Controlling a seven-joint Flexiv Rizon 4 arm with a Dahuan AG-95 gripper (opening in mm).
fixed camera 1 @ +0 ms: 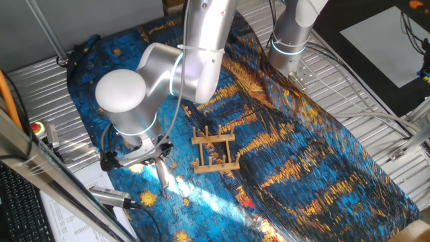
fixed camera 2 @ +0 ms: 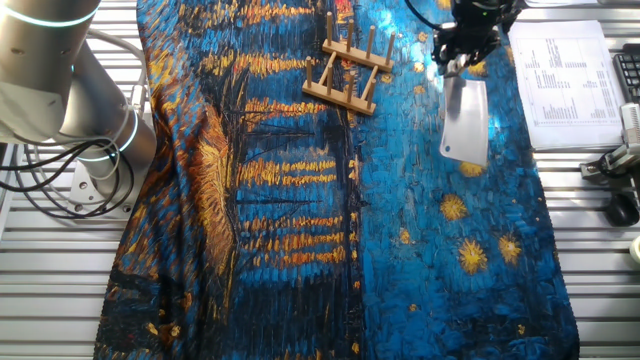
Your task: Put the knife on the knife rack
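The knife rack (fixed camera 1: 215,151) (fixed camera 2: 350,68) is a small tan wooden frame with upright pegs, standing on the blue and orange painted cloth (fixed camera 1: 302,148) (fixed camera 2: 300,220). Beside it, over the cloth's edge, is my gripper (fixed camera 1: 158,158) (fixed camera 2: 460,58), shut on the handle end of the knife (fixed camera 1: 163,176) (fixed camera 2: 465,120). The broad dull-grey blade hangs down from the gripper towards the cloth, apart from the rack. The handle is hidden between the fingers. I cannot tell whether the blade rests on the cloth or hangs just above it.
A silver cylinder with a black cable (fixed camera 1: 109,196) lies near the gripper by printed papers (fixed camera 2: 565,85). A second arm's base (fixed camera 1: 290,42) (fixed camera 2: 75,95) stands across the cloth. A red button (fixed camera 1: 37,128) and a keyboard (fixed camera 1: 17,202) sit at the table's side.
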